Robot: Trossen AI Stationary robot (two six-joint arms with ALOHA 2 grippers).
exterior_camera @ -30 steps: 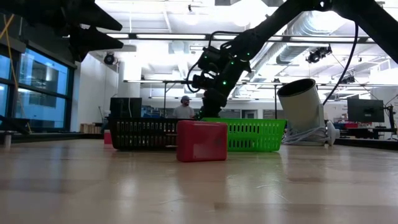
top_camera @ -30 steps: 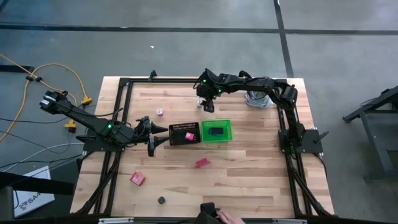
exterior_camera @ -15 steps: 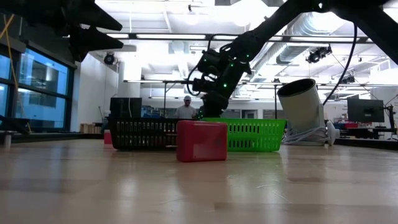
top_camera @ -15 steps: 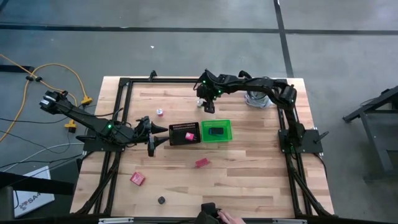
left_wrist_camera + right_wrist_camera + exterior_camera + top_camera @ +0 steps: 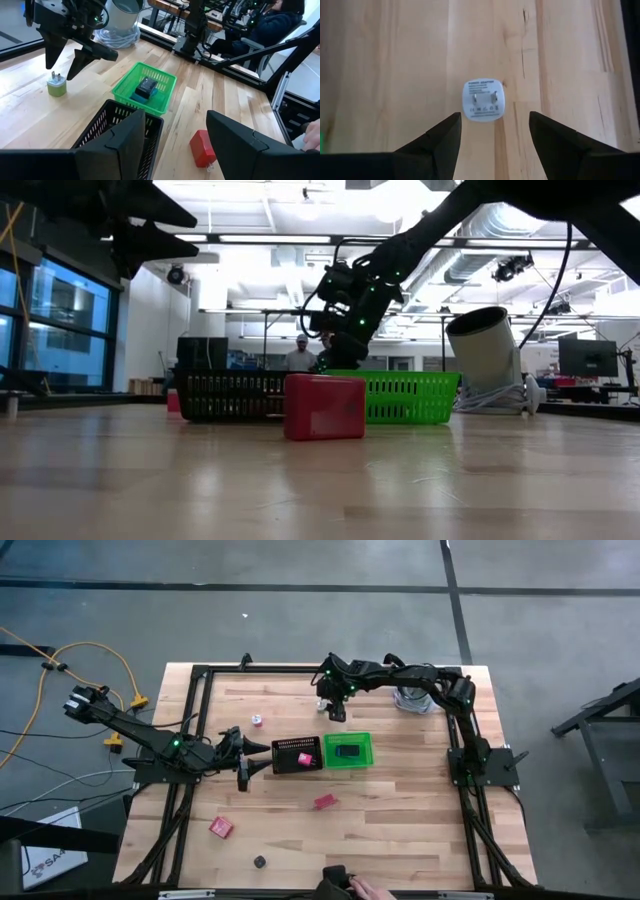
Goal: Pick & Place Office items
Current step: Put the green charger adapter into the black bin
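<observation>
Above the far side of the tabletop (image 5: 400, 790), the right gripper (image 5: 492, 131) hung slanting down towards a small white plug adapter (image 5: 482, 99), which stood on its base with its two prongs up, just beyond the green bin (image 5: 348, 750). To take it cleanly, the gripper would best descend straight, keeping the adapter centred between the fingers so both pads met its flat sides together and did not nudge it over. The right fingers were partly open, one to each side of the adapter and apart from it, holding nothing.

The left gripper (image 5: 175, 135) waited high beside the left end of the black mesh tray (image 5: 297, 754), its fingers partly spread and empty. A dark block on a teal one (image 5: 146, 88) lay inside the green bin. A red block (image 5: 324, 801), a pink-red block (image 5: 221, 827) and a tiny black bit (image 5: 259, 862) sat on the near part of the tabletop, well apart.
</observation>
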